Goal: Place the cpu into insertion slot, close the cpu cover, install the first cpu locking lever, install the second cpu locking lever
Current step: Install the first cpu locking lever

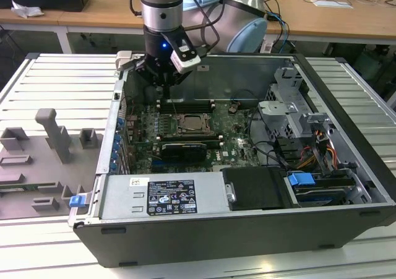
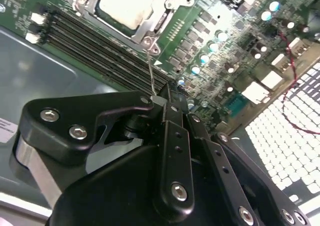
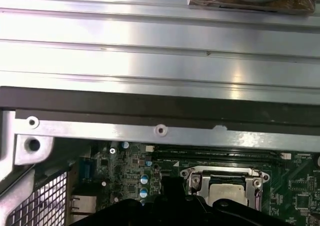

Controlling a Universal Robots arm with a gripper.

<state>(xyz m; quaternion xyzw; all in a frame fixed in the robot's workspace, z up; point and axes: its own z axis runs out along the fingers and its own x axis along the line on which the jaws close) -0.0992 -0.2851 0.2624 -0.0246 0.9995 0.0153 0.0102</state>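
Taking the exterior view from its left, a grey fixture (image 1: 54, 138) lies on the ribbed tabletop (image 1: 59, 75), well apart from the insertion slot (image 1: 208, 131) and outside the open computer case (image 1: 106, 167). Next comes the pincer (image 1: 166, 88), hanging inside the case just beyond the slot, above the memory slots (image 1: 185, 103). In the second wrist view its fingers are drawn together on the end of a thin wire locking lever (image 2: 150, 73), which runs from a corner of the slot up to the fingertips. We cannot tell whether this is the first lever or the second. The cpu (image 2: 127, 3) already sits in the slot, its pale top showing through the window of the cpu cover (image 2: 150, 35), which lies flat around it. So we judge placing and closing done and the lever work under way, with neither lever visibly latched. Farther toward the exterior view's right of the slot stands the drive cage (image 1: 291, 106).
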